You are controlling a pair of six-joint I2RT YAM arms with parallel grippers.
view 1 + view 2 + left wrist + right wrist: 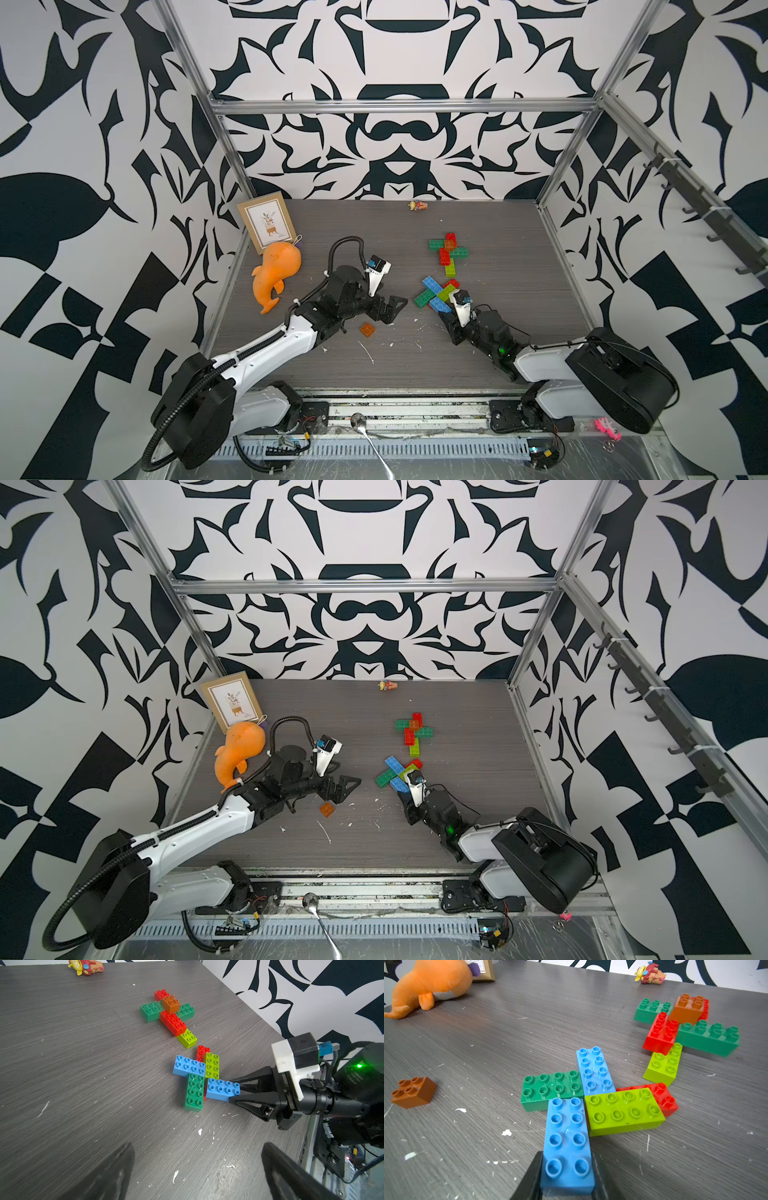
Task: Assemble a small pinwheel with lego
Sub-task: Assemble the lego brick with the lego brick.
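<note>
Blue plastic oblong brick (566, 1138) is clamped endwise in the right claw (233, 1090), part of the half-built brick pinwheel (434, 286) with a second blue brick (595, 1070), a dark green brick (550, 1088), a lime brick (623, 1109), a red brick (667, 1098). Away from that pinwheel the left claw (395, 311) gapes wide, a loose orange square brick (367, 329) just beside it. Just beyond the pinwheel: another brick cross (459, 250), capped by the second orange square (170, 1003). Framed card (267, 224)'s print: unreadably small.

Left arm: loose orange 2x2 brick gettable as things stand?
Likely yes. The loose orange brick lies alone on bare table close beside the open, empty left gripper, nothing between them. The right gripper, shut on a blue brick, is off to the side.
</note>
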